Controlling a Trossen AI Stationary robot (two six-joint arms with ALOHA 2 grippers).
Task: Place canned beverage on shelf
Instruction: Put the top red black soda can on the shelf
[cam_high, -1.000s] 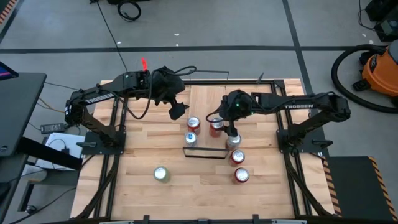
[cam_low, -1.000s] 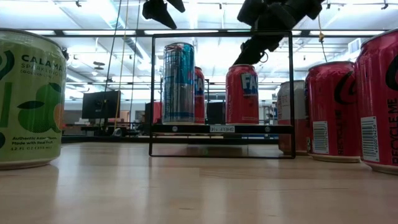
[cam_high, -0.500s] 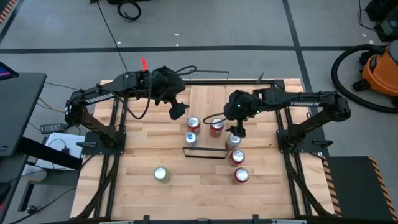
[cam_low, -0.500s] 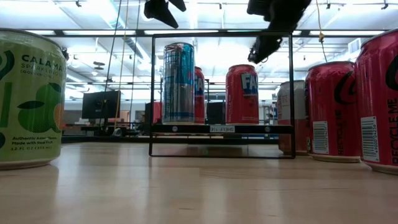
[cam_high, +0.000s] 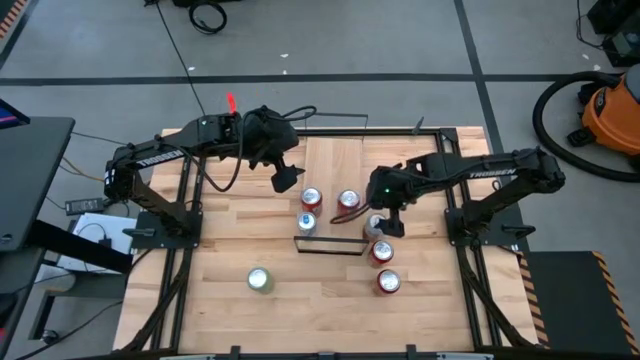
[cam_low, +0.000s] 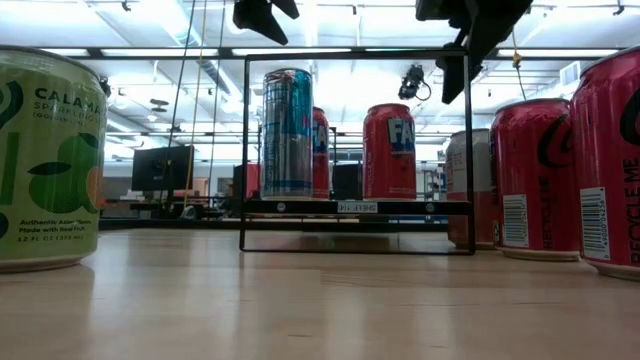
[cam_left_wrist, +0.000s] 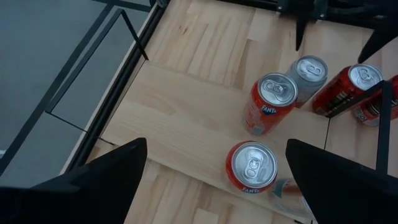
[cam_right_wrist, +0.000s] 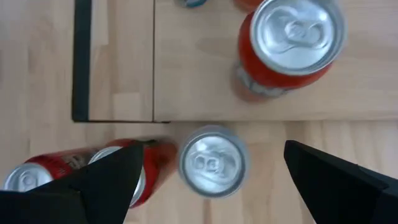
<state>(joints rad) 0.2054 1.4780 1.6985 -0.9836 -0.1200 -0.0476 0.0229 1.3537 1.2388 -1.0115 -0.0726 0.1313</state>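
The shelf (cam_high: 335, 160) is a narrow light board with a black wire rail (cam_high: 330, 246) at its near end. On it stand a red can (cam_high: 311, 197), a blue can (cam_high: 308, 221) and a red Fanta can (cam_high: 348, 200). A silver can (cam_right_wrist: 213, 160) stands upright on the tabletop just beside the shelf's right edge. My right gripper (cam_high: 384, 222) hangs open above the silver can, clear of it; it also shows in its wrist view (cam_right_wrist: 211, 193). My left gripper (cam_high: 286, 178) is open and empty, raised beside the shelf's left edge.
Two red cans (cam_high: 382, 251) (cam_high: 388, 282) stand on the tabletop near the silver can. A green can (cam_high: 260, 280) stands alone at the near left. The shelf's far half is bare board. Black frame rails run along both table sides.
My right gripper has moved from beside the Fanta can's top and gone toward the table's near right, over the silver can. The Fanta can stays upright on the shelf.
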